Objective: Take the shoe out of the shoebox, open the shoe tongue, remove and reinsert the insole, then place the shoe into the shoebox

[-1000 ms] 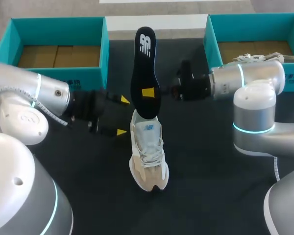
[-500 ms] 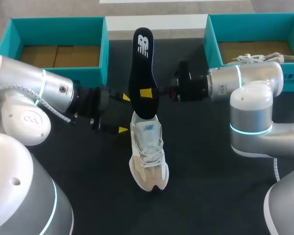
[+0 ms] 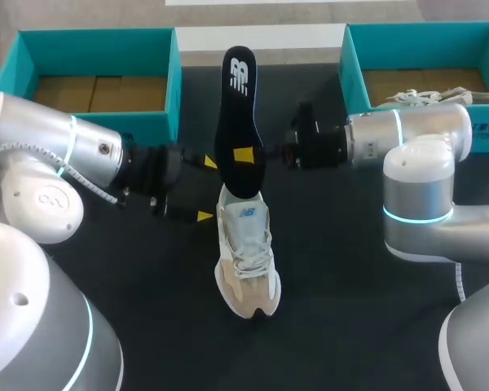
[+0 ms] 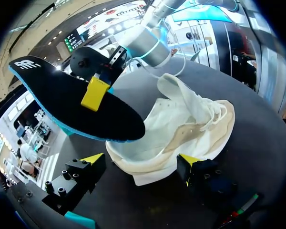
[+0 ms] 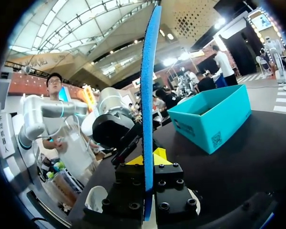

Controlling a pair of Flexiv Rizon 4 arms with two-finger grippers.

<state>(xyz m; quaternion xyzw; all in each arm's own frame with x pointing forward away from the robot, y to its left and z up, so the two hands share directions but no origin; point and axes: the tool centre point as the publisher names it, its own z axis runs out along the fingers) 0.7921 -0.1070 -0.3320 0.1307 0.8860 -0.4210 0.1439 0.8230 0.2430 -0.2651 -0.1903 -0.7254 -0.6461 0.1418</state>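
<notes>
Nothing you can properly read here, tbh. White logo on the heel end of the insole (image 3: 239, 114), up past your right claw (image 3: 246, 155). Tiny logo on the shoe (image 3: 246, 252) tongue, just beside your left claw (image 3: 205, 189). Small print and a square code on the shoebox (image 5: 214, 119) wall, ahead of the right claw.

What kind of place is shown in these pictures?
Probably a robot workbench for shoe-handling trials: a black tabletop carries an open teal cardboard shoebox and a beige laced sneaker, and the right gripper holds a black foam insole upright over it.
</notes>
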